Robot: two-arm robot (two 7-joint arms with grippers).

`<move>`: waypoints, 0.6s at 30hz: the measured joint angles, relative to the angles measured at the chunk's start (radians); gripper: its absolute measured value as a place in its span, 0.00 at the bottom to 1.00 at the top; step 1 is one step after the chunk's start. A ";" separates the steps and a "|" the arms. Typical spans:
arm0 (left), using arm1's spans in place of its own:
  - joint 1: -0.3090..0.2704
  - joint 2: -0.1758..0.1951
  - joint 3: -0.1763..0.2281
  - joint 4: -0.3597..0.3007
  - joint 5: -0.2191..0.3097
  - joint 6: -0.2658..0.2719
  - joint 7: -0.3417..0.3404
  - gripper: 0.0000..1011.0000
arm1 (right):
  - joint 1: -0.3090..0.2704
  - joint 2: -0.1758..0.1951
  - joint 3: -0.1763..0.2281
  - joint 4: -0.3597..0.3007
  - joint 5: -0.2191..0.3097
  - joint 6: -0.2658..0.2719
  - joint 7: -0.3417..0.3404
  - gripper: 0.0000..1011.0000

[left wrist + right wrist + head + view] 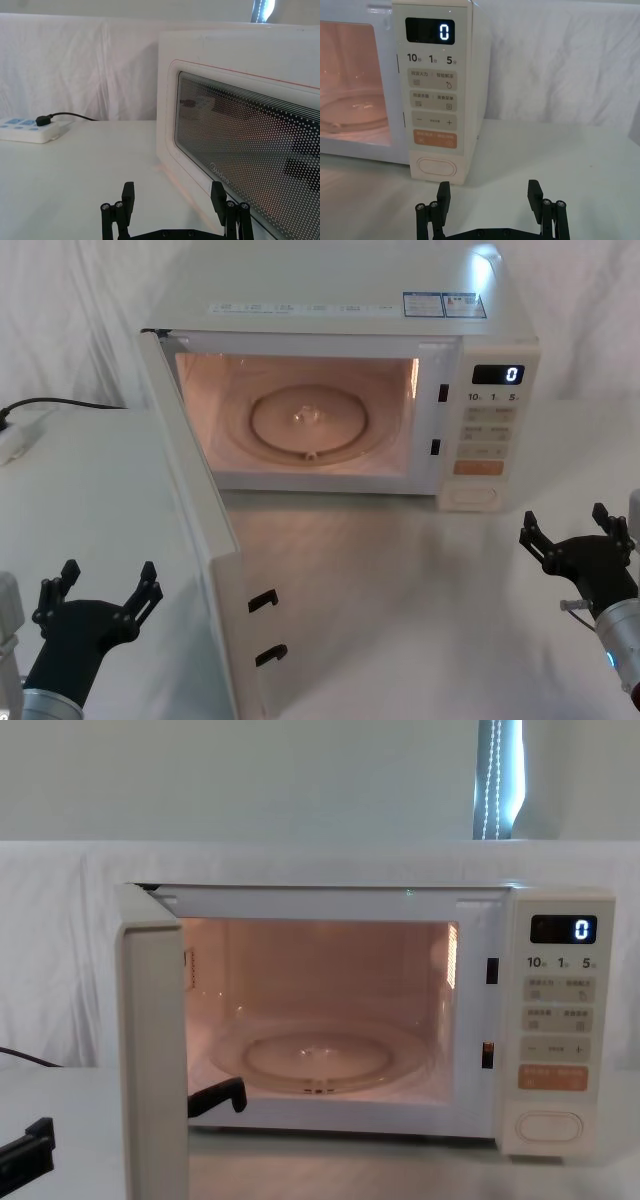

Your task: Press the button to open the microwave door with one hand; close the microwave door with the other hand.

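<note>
From the head view, the microwave (340,390) sits at the far side of the white table (420,600), its lit cavity showing a glass turntable (308,418). The microwave door (200,540) stands swung wide open toward the near left, hinged at the oven's left edge. The button (472,496) is at the bottom of the control panel on the right, below the orange key (478,467). The left claw (105,592) hovers at the near left, left of the door, fingers spread and holding nothing. The right claw (570,530) hovers at the near right, spread and empty, well apart from the panel.

In the left wrist view, the left claw (172,197) faces the door's outer side (240,150), with its dotted dark window; a power strip (27,130) lies far off on the table.

In the right wrist view, the right claw (490,195) is open before the panel, with the button (436,167) just beyond it and the display (430,31) reading "0".

From the chest view, the door (152,1050) is seen edge-on at the left, the button (549,1125) low at the right.
</note>
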 joint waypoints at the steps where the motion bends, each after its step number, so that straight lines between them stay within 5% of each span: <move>1: 0.000 0.000 0.000 0.000 0.000 0.000 0.000 0.99 | 0.000 0.000 0.000 0.000 0.000 0.000 0.000 0.99; 18: 0.000 0.000 0.000 0.000 0.000 0.000 0.000 0.99 | 0.000 0.000 0.000 -0.001 0.000 0.000 0.001 0.99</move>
